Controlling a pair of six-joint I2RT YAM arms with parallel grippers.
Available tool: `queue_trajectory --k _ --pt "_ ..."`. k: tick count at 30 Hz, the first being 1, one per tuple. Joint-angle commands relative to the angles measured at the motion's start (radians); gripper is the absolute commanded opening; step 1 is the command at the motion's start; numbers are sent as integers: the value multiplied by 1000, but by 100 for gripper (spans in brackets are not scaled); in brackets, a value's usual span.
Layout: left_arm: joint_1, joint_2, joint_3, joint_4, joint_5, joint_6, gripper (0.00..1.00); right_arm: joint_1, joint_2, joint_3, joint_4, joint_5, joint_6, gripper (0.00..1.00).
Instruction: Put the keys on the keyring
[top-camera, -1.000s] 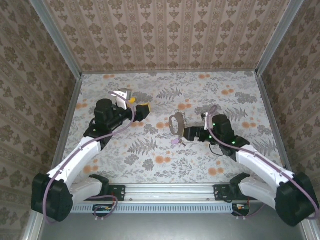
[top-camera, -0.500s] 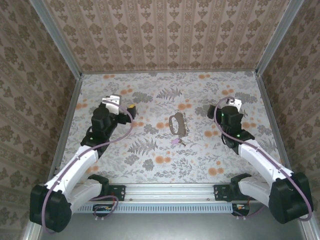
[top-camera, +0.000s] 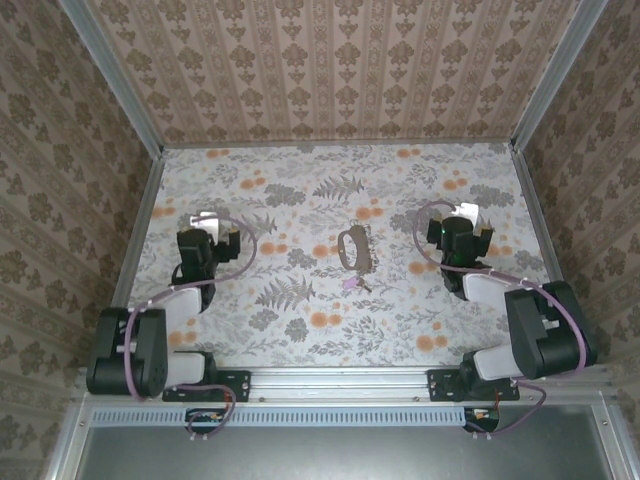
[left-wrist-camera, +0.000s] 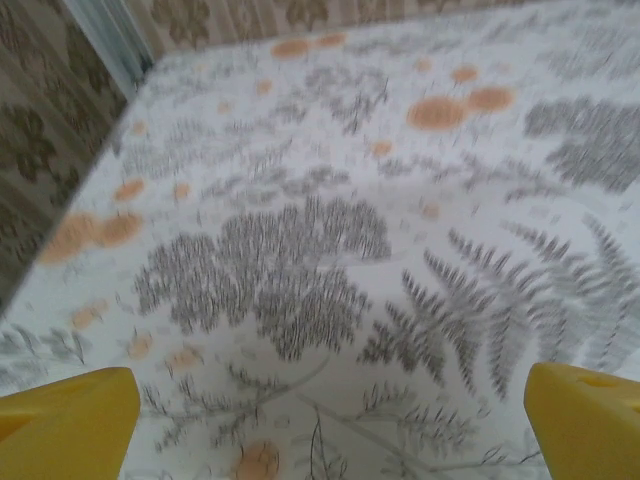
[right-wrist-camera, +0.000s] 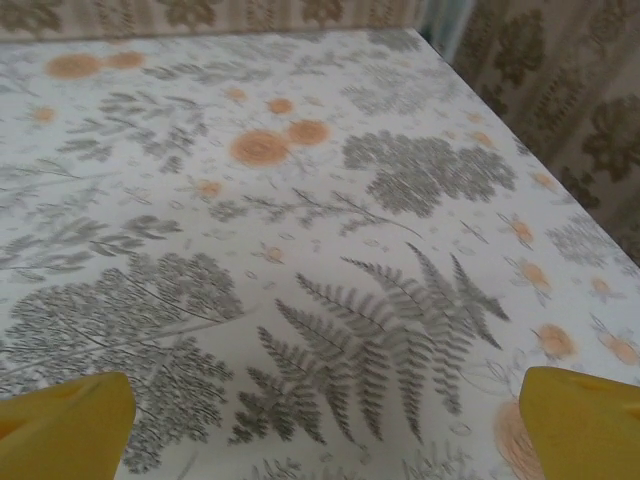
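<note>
One key (top-camera: 353, 284) lies near the keyring (top-camera: 362, 252), apart from it

Nothing legible anywhere: no lettering, label, brand mark, number or sign to read on the white desk with its grey fern and orange flower print (top-camera: 300, 330), nor on the beige damask-patterned walls (top-camera: 340, 70) around it.

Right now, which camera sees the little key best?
The top camera. The key lies in the open on the table, just in front of the keyring, tiny but unblocked. The wrist cameras face flowery table between the tips of the left claw and the right claw.
</note>
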Motion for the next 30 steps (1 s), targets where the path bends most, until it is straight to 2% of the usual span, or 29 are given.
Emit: queue_trajectory --k 1,2,4,5,6,7,8,10,15,17,30 --pt "51 74 -52 307 70 1 100 -19 56 -86 316 -100 -78 100" --pt "68 97 -53 330 95 -10 100 -28 88 -114 433 -119 -89 100" --pt "97 144 -48 358 138 -33 100 -47 62 -94 332 -198 -78 100" --pt "108 165 -47 377 161 -36 100 -66 95 -107 377 -244 -72 100" --pt "110 196 -45 399 171 -39 100 -81 160 -123 498 -273 -71 100" --pt "112 219 -41 431 172 -32 100 -98 140 -116 469 -289 -55 100" --pt "117 211 -25 389 183 -37 100 -118 107 -84 338 -340 -41 100" --pt "126 211 27 289 222 -37 100 -137 138 -80 385 -416 -45 100" --pt "103 209 67 203 199 -12 100 -131 125 -75 348 -401 -46 100" --pt "100 212 66 211 194 -9 100 -113 122 -75 348 -347 -52 100" --pt "90 211 70 202 178 -4 100 -113 128 -56 320 -384 -65 100"
